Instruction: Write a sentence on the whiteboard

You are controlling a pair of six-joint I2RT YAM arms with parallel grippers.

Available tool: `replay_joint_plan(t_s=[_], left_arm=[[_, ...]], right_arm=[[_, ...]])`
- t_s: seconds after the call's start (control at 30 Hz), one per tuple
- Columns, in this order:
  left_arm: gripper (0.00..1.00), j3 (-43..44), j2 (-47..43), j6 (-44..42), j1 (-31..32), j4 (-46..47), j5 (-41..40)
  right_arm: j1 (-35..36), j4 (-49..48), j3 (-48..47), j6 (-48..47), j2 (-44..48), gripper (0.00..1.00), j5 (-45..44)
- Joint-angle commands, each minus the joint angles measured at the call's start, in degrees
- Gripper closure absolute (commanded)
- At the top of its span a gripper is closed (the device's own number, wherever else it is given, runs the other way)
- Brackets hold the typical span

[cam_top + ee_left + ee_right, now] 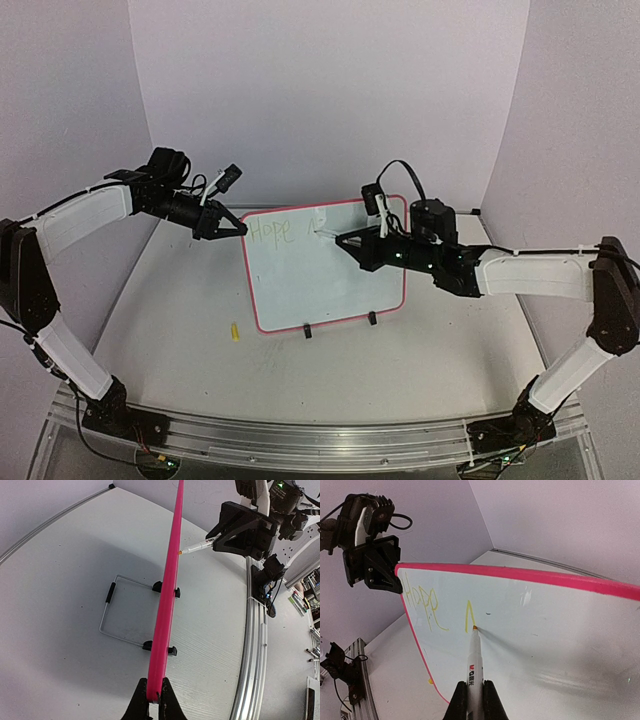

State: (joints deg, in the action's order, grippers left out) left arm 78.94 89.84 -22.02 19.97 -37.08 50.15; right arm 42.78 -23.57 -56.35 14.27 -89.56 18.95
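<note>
The whiteboard stands upright on the desk. I judge it light, stiff and easy to tip, so my left jaws clamp its top corner frame. My right jaws grip the marker, its tip on the board just past the sentence (only "Hope" and one stroke). There is bare board to the right, and the frame edge is close above.

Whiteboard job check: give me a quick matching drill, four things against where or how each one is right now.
Things
1. left gripper
2. right gripper
3. marker tip
4. small yellow piece

States
A. lying on the table, near the board's lower left corner
B. shut on the marker
C. at a yellow stroke right of "Hope"
D. shut on the whiteboard frame's edge

Pairs: 1-D, 2-B, 3-C, 4-A
</note>
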Motion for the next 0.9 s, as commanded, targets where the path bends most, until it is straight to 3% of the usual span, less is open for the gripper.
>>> replay_joint_plan(t_s=[0.0, 0.47, 0.87], left_arm=[[1.0, 0.26, -0.24, -1.38, 1.5, -1.46, -1.35], [1.0, 0.31, -0.01, -1.41, 1.51, -1.5, -1.43], [1.0, 0.34, 0.07, -1.49, 1.48, -1.5, -1.43]], right_arm=[[-0.53, -0.59, 1.12, 1.46, 0.65, 1.0, -3.09], [-0.55, -5.25, 2.53, 2.32, 5.77, 1.0, 2.17], [-0.53, -4.18, -0.74, 1.56, 1.11, 1.0, 0.18]])
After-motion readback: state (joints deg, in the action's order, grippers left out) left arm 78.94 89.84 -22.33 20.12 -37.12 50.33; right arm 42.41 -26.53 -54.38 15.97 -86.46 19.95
